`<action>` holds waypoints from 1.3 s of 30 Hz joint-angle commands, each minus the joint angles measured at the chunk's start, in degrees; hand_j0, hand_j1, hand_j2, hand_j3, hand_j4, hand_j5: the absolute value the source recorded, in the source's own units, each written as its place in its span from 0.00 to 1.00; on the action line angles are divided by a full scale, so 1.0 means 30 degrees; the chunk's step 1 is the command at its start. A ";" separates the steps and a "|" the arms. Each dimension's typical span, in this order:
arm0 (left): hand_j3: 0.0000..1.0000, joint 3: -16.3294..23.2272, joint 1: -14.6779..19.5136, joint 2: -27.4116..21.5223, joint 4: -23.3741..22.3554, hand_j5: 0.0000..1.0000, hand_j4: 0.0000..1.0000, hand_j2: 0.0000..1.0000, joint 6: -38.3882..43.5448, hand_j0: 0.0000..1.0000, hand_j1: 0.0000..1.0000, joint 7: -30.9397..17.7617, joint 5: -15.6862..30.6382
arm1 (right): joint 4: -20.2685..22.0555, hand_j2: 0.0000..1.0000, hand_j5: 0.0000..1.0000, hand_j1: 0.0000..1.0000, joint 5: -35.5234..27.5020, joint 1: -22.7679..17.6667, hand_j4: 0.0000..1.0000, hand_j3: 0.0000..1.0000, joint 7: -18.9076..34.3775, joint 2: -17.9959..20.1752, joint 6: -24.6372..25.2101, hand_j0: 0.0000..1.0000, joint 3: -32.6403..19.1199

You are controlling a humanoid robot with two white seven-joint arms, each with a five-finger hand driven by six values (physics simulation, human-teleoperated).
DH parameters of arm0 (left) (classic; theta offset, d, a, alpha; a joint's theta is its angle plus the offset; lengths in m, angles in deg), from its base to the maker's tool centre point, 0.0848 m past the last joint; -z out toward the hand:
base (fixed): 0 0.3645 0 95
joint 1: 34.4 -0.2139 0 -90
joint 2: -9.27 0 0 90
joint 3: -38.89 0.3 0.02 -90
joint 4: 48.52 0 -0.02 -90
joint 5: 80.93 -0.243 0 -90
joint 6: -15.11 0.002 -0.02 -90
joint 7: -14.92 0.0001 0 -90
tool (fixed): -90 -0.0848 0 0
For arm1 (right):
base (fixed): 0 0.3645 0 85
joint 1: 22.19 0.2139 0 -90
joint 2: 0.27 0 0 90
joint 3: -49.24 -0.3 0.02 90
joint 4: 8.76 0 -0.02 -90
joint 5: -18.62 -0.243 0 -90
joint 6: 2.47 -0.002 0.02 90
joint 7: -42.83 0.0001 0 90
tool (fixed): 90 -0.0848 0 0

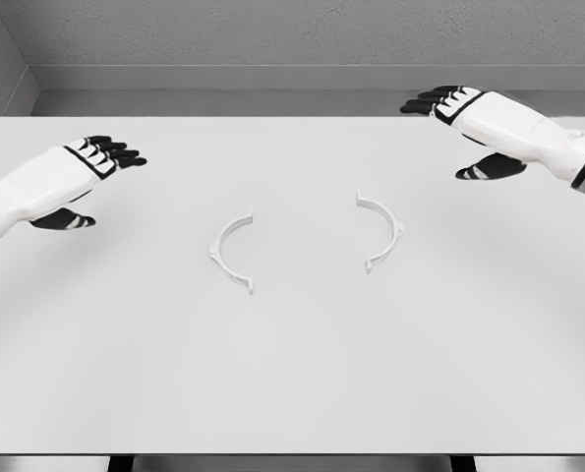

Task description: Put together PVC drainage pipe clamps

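Two white half-ring clamp pieces lie flat on the white table [292, 383], apart from each other. The left clamp half [229, 251] bulges to the left, and the right clamp half [384, 230] bulges to the right, their open sides facing one another across a gap. My left hand [93, 177] hovers at the far left with fingers stretched out, well away from the left piece. At the upper right my right hand [459, 123] is also open, above and to the right of the right piece. Neither hand holds anything.
Grey walls rise behind the table's far edge [292, 116]. The table's front edge [292, 454] runs along the bottom of the picture, with dark legs showing below it.
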 commanded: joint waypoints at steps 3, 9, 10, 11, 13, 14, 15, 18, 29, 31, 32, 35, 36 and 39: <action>1.00 0.0214 0.0029 0.0073 0.0141 1.00 1.00 1.00 0.0013 1.00 1.00 0.0012 0.0108 | -0.3418 1.00 1.00 1.00 0.2718 0.0440 1.00 1.00 -0.0163 -0.2928 0.0031 1.00 0.0642; 1.00 0.0507 0.0146 0.1362 0.0141 1.00 1.00 1.00 0.0013 1.00 1.00 0.0011 -0.0039 | -0.7285 1.00 1.00 1.00 0.2660 0.0674 1.00 1.00 -0.1891 -0.4568 0.0031 1.00 -0.1408; 1.00 0.0507 0.0146 0.1597 0.0141 1.00 1.00 1.00 0.0013 1.00 1.00 0.0011 -0.0039 | -0.7550 1.00 1.00 1.00 0.2689 0.0674 1.00 1.00 -0.1980 -0.4656 0.0031 1.00 -0.1584; 1.00 0.0507 0.0146 0.1743 0.0111 1.00 1.00 1.00 0.0013 1.00 1.00 -0.0018 -0.0097 | -0.7550 1.00 1.00 1.00 0.2718 0.0645 1.00 1.00 -0.1980 -0.4832 0.0031 1.00 -0.1555; 1.00 0.1063 0.0264 0.1977 0.0053 1.00 1.00 1.00 0.0013 1.00 1.00 -0.0018 -0.0127 | -0.7579 1.00 1.00 1.00 0.2718 0.0587 1.00 1.00 -0.1980 -0.4949 0.0031 1.00 -0.1496; 1.00 0.1181 0.0322 0.1978 0.0024 1.00 1.00 1.00 0.0013 1.00 1.00 -0.0018 -0.0127 | -0.7550 1.00 1.00 1.00 0.2718 0.0499 1.00 1.00 -0.1980 -0.4920 0.0031 1.00 -0.1438; 1.00 0.1181 0.0322 0.2007 0.0024 1.00 1.00 1.00 0.0013 1.00 1.00 -0.0018 -0.0097 | -0.7550 1.00 1.00 1.00 0.2718 0.0410 1.00 1.00 -0.1980 -0.4920 0.0031 1.00 -0.1467; 1.00 0.1210 0.0293 0.2036 0.0053 1.00 1.00 1.00 0.0013 1.00 1.00 -0.0018 -0.0009 | -0.7492 1.00 1.00 1.00 0.2631 0.0148 1.00 1.00 -0.1892 -0.4657 0.0031 1.00 -0.1584; 1.00 0.2176 0.0527 0.3383 -0.0387 1.00 1.00 1.00 0.0013 1.00 1.00 -0.0486 -0.0507 | -0.6496 1.00 1.00 1.00 0.2513 -0.0995 1.00 1.00 -0.1716 -0.4217 0.0031 1.00 -0.1848; 1.00 0.2177 0.0527 0.3706 -0.0357 1.00 1.00 1.00 0.0013 1.00 1.00 -0.0750 -0.0507 | -0.6085 1.00 1.00 1.00 0.2513 -0.1054 1.00 1.00 -0.1716 -0.4217 0.0031 1.00 -0.1848; 1.00 0.2264 0.0527 0.3823 -0.0357 1.00 1.00 1.00 0.0013 1.00 1.00 -0.0779 -0.0507 | -0.6085 1.00 1.00 1.00 0.2513 -0.1054 1.00 1.00 -0.1716 -0.4217 0.0031 1.00 -0.1848; 1.00 0.2558 0.0644 0.3853 -0.0357 1.00 1.00 1.00 0.0013 1.00 1.00 -0.0779 -0.0537 | -0.5968 1.00 1.00 1.00 0.2484 -0.1201 1.00 1.00 -0.1716 -0.4217 0.0031 1.00 -0.1848; 1.00 0.2558 0.0644 0.3853 -0.0357 1.00 1.00 1.00 0.0013 1.00 1.00 -0.0779 -0.0537 | -0.5968 1.00 1.00 1.00 0.2484 -0.1201 1.00 1.00 -0.1716 -0.4217 0.0031 1.00 -0.1819; 1.00 0.2587 0.0879 0.4233 -0.0445 1.00 1.00 1.00 0.0013 1.00 1.00 -0.0983 -0.0625 | -0.5968 1.00 1.00 1.00 0.2484 -0.1172 1.00 1.00 -0.1716 -0.4276 0.0031 1.00 -0.1467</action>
